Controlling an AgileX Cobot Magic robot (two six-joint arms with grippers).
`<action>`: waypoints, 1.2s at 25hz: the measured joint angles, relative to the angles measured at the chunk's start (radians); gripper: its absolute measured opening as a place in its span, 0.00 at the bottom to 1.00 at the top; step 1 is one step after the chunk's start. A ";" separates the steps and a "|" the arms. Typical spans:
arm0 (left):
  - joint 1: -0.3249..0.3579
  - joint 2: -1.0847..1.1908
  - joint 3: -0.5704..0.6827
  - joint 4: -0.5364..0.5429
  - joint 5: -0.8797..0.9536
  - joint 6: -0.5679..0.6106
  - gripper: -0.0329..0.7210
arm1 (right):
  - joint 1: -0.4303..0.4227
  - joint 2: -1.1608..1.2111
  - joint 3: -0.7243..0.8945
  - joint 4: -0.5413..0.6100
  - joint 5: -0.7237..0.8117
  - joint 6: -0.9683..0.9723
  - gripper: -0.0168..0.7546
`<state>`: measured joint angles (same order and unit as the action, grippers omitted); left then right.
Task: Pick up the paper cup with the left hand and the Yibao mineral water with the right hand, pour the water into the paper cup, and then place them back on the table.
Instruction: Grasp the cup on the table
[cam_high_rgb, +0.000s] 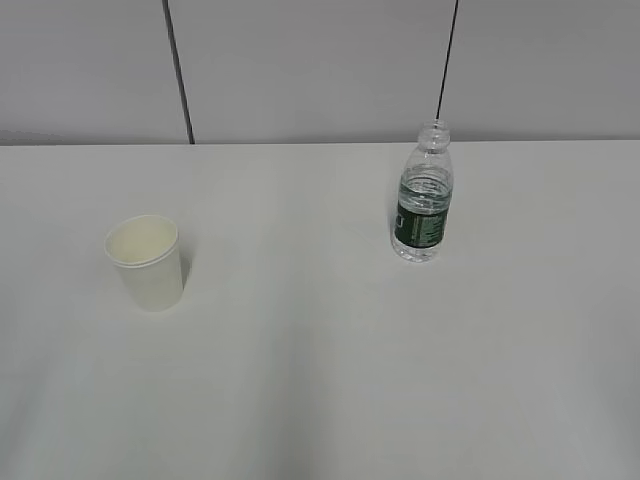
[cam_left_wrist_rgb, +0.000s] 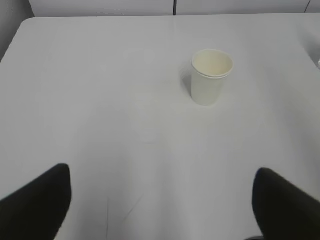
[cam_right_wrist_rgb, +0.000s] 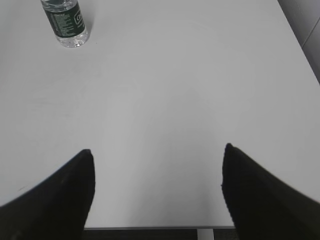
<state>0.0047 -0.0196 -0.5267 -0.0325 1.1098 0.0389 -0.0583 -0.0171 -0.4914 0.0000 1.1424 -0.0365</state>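
Note:
The white paper cup (cam_high_rgb: 147, 262) stands upright and empty on the left of the white table (cam_high_rgb: 320, 380). It also shows in the left wrist view (cam_left_wrist_rgb: 211, 76), well ahead of my left gripper (cam_left_wrist_rgb: 162, 175), which is open wide and empty. The capless Yibao bottle (cam_high_rgb: 424, 196) with its dark green label stands upright at the right rear. In the right wrist view the bottle (cam_right_wrist_rgb: 65, 22) is at the top left, far ahead of my open, empty right gripper (cam_right_wrist_rgb: 157, 150). Neither arm shows in the exterior view.
A grey panelled wall (cam_high_rgb: 320, 70) with dark vertical seams runs behind the table. The table's near edge (cam_right_wrist_rgb: 150, 227) shows just below my right gripper, and its right edge (cam_right_wrist_rgb: 297, 45) runs along the right wrist view.

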 joint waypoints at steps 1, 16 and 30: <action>0.000 0.000 0.000 0.000 0.000 0.000 0.92 | 0.000 0.000 0.000 -0.006 0.000 0.000 0.78; 0.000 0.000 0.000 -0.016 0.000 0.000 0.75 | 0.000 0.000 0.000 0.000 0.000 0.000 0.78; 0.000 0.307 -0.059 -0.152 -0.281 0.108 0.76 | 0.000 0.000 0.000 0.000 0.000 0.000 0.78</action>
<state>0.0047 0.2871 -0.5862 -0.1843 0.8284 0.1467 -0.0583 -0.0171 -0.4914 0.0000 1.1424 -0.0365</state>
